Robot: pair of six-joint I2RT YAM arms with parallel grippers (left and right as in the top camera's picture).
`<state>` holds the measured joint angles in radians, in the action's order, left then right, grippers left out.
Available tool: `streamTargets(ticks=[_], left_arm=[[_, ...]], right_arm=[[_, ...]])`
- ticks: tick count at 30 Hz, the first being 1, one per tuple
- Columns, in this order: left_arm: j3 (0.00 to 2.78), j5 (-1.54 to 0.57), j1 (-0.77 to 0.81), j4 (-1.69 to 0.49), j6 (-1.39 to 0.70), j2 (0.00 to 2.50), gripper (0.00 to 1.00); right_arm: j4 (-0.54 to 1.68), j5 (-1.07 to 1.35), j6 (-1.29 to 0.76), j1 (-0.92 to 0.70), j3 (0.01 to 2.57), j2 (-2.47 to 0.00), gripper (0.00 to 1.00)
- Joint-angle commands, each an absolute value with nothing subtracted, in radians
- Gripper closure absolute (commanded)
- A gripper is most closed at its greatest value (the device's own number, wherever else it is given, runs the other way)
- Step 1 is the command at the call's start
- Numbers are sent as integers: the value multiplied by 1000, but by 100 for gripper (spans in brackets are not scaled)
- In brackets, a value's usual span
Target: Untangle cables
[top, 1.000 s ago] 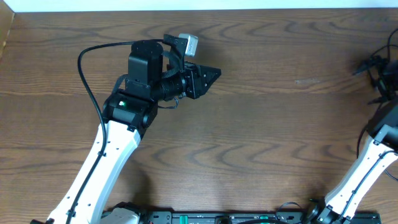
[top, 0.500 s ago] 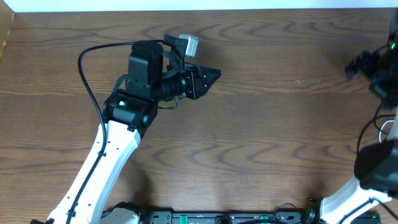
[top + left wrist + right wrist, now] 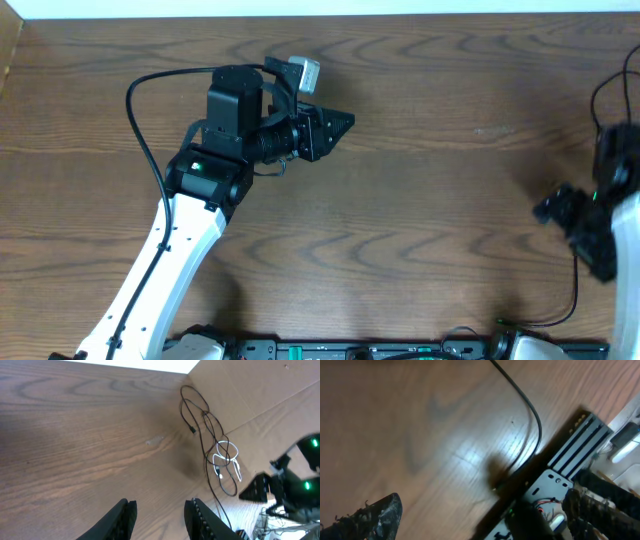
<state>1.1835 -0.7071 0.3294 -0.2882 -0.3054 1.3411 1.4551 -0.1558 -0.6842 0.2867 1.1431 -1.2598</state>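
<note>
The cables (image 3: 216, 444) lie in a loose tangle at the table's far right, beside a cardboard wall: thin black loops with a white cord (image 3: 226, 458) wound through them. One long black cord (image 3: 221, 505) trails out of the tangle toward the front edge and shows under the right wrist as a black cord (image 3: 534, 414). My left gripper (image 3: 335, 122) hovers over the table's left middle, far from the tangle, its jaws (image 3: 161, 517) open and holding nothing. My right gripper (image 3: 575, 232) is well above the table at the right edge, wide open (image 3: 480, 520), with nothing between its fingers.
A brown cardboard wall (image 3: 260, 395) borders the table on the right. The arms' base rail (image 3: 572, 447) with wiring runs along the front edge, under the right gripper. The left arm's thick black hose (image 3: 140, 110) loops over the table's left part.
The right arm has swung from the back right corner toward the front edge, still wide open. The left arm has not moved.
</note>
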Motion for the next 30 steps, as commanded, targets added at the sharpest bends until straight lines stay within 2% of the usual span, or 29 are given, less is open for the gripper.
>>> streamTargets(ticks=[1,7,11,18,23,30], left_arm=[[1197,-706,332,-291,-264,1347,63],[1197,-706,332,-308,-257,1347,63],[1197,-706,332,-310,-254,1347,63],[1197,-706,332,-313,-220,1347,63],[1197,-706,332,-313,-217,1347,63],[1197,-705,332,-313,-209,1347,63]], right_arm=[[1381,-178,-652,286,1003,-1151,1],[1269,-171,-675,287,888,-1057,1],[1182,-271,-884,288,786,-1054,1],[1107,-419,-1093,290,639,-1054,1],[992,-548,-1095,293,553,-1054,1],[820,-570,-1046,302,444,-1067,2]])
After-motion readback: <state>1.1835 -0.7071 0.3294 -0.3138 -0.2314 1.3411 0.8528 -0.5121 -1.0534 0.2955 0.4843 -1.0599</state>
